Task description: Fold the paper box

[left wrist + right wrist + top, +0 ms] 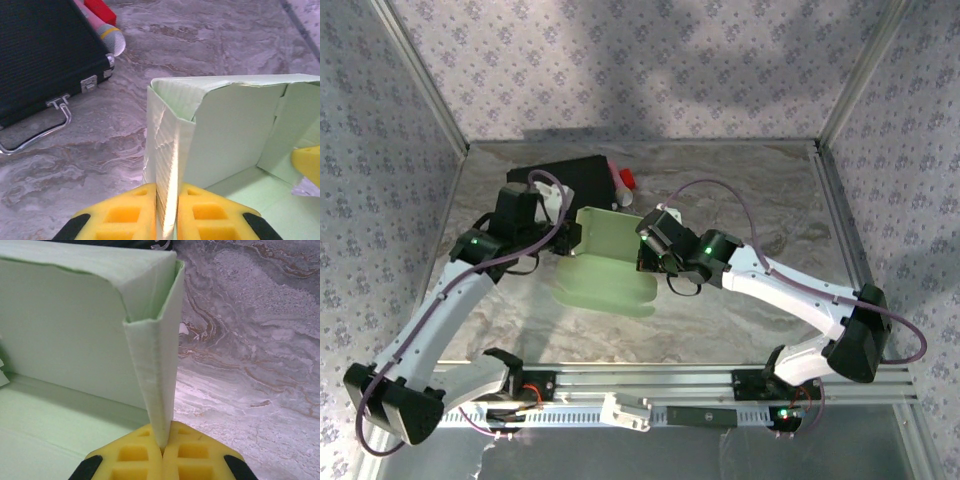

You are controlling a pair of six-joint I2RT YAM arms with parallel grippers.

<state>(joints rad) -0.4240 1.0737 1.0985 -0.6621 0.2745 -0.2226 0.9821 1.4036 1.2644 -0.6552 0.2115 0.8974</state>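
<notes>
Top external: paper box [605, 268] lies lengthwise left-right

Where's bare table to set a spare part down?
Far right of the table, beyond the right gripper; the near strip between paper box and base rail. Crowded far left: black case, red object, left gripper.

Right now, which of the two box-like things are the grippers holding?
The pale green paper box: left gripper and right gripper each pinch an upright side wall. The black case lies closed behind it, untouched.
</notes>
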